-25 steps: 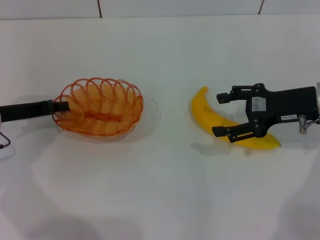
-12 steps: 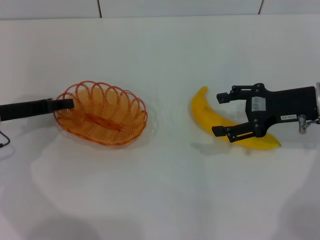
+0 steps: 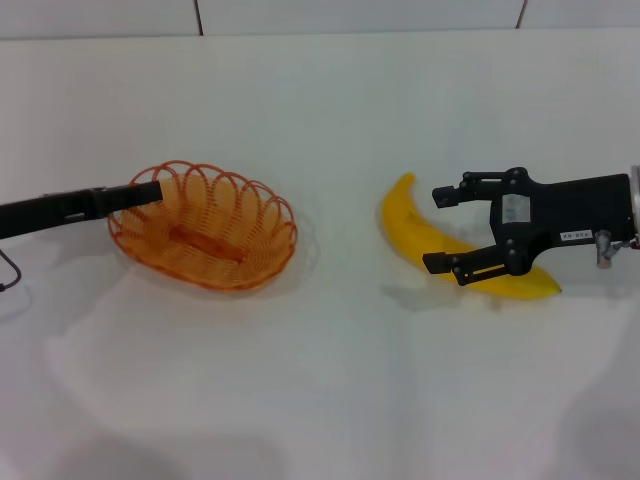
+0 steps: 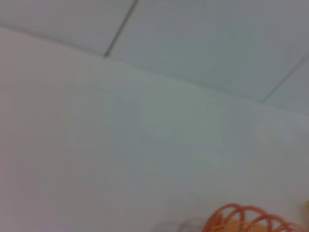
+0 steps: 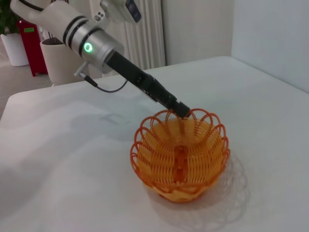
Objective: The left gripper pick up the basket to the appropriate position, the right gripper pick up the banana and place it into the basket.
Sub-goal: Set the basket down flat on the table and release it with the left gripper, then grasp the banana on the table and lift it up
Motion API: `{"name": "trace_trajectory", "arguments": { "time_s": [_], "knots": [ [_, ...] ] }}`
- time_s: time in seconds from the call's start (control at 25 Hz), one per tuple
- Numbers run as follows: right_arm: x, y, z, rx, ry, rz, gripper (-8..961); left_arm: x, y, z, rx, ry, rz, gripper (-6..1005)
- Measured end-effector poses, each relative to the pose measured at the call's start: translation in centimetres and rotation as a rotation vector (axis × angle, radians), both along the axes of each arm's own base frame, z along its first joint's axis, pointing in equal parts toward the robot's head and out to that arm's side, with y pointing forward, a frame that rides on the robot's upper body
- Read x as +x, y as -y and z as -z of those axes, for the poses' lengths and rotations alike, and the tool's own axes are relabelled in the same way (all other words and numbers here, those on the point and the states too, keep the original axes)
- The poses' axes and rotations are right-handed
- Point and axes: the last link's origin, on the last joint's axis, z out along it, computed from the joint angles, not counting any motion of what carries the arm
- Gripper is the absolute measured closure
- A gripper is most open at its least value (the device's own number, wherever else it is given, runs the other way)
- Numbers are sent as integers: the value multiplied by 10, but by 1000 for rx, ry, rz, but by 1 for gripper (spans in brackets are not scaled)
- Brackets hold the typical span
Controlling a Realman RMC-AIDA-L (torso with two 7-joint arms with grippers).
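Now the basket tilts on the white table, nothing inside it.
Its left rim is released by the left gripper; open tabletop separates it from the banana, which lies flat under the right gripper, whose fingers are spread wide, gripping nothing.

white table fills head view, matte, soft grey shadows across near part. beyond far edge, pale panelled wall with thin dark vertical seams. right wrist view: table's rounded corner toward room; white ribbed radiator against back wall, plain white wall on one side, red object and white pot on floor in far corner. left wrist view: pale panels, dark joint lines.
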Motion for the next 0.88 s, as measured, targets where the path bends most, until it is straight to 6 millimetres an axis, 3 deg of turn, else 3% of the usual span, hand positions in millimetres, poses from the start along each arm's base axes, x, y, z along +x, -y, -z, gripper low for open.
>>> {"name": "trace_trajectory", "arguments": {
  "time_s": [0.12, 0.56, 0.88],
  "knots": [
    [0, 0, 0, 1, -1, -1, 45, 2, 5, -9, 34, 27, 67, 348],
    [-9, -6, 2, 11, -11, -25, 46, -4, 28, -48, 267, 15, 292, 341],
    [-12, -15, 2, 56, -15, -15, 46, -1, 43, -57, 407, -28, 482, 341]
  ]
}}
